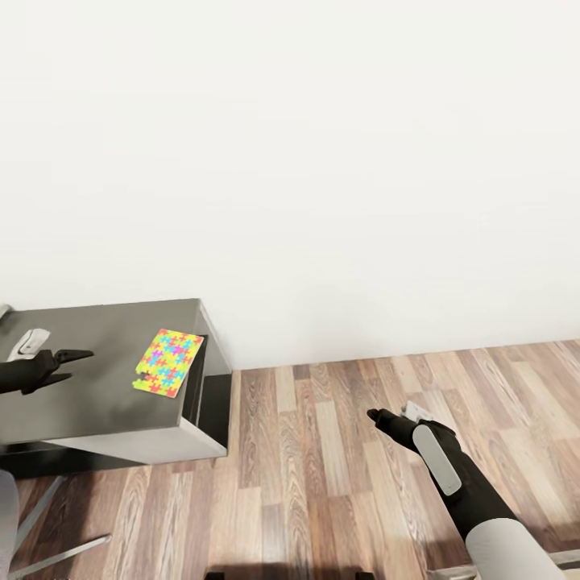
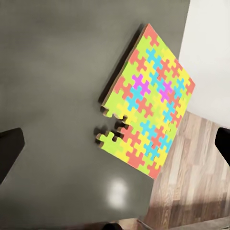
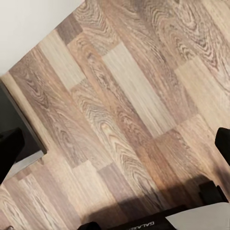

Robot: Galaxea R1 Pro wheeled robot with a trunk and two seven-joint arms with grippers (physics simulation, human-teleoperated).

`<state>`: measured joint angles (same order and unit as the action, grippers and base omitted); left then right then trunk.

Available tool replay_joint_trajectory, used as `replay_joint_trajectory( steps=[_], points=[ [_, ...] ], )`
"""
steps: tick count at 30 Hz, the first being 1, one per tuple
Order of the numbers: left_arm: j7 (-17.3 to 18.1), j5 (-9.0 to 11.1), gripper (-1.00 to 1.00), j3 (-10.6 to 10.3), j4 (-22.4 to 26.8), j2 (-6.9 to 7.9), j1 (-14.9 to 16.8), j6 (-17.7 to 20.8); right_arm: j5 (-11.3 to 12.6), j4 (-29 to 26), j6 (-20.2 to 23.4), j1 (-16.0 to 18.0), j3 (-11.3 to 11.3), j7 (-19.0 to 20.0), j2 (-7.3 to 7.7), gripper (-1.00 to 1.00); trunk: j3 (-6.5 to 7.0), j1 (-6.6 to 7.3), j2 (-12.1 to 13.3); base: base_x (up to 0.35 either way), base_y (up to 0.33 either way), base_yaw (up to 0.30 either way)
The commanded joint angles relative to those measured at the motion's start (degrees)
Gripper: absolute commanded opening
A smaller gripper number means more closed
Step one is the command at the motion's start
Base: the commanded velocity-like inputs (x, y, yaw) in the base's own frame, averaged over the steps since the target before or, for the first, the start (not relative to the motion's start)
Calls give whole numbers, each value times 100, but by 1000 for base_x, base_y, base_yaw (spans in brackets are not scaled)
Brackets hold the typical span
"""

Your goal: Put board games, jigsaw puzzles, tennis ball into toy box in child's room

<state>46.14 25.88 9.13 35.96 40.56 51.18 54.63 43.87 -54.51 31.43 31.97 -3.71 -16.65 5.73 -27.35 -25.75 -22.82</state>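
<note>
One jigsaw puzzle [image 1: 167,362], a thin panel of yellow, pink, blue and green pieces, lies flat at the right end of the table [image 1: 80,411]. In the left wrist view the puzzle [image 2: 148,105] has one loose-looking piece at its corner and juts slightly past the table's [image 2: 57,72] edge. My left gripper [image 1: 78,363] hovers open above the tabletop, a short way left of the puzzle, holding nothing. My right gripper [image 1: 385,419] hangs open and empty over the wood floor [image 3: 129,110], well right of the table. The toy box, board games, tennis ball and bed are out of view.
A plain white wall [image 1: 322,161] stands behind the table. Wood-plank floor [image 1: 346,451] spreads to the right of the table's dark side panel [image 1: 216,399]. Grey metal legs [image 1: 56,556] show on the floor at the lower left.
</note>
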Motion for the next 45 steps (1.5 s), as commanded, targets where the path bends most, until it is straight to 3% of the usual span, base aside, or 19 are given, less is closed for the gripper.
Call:
replay_joint_trajectory(
  steps=[1,15,28,45],
  points=[
    [26,-19,100,8,-2,-1,6,21,61,-9,-5,2,-22,-57,7,100,0,-4,-9,0,0,104],
    [36,-10,100,10,7,1,6,21,61,-1,-30,2,-21,-57,7,100,126,-4,-9,0,0,84],
    [563,-20,100,1,7,2,-1,13,61,1,-40,2,-14,-57,7,100,245,-4,-9,0,0,72],
    [633,-21,100,0,7,-4,-3,12,61,1,-95,2,-9,-57,7,100,402,-4,-9,0,35,31]
  ],
)
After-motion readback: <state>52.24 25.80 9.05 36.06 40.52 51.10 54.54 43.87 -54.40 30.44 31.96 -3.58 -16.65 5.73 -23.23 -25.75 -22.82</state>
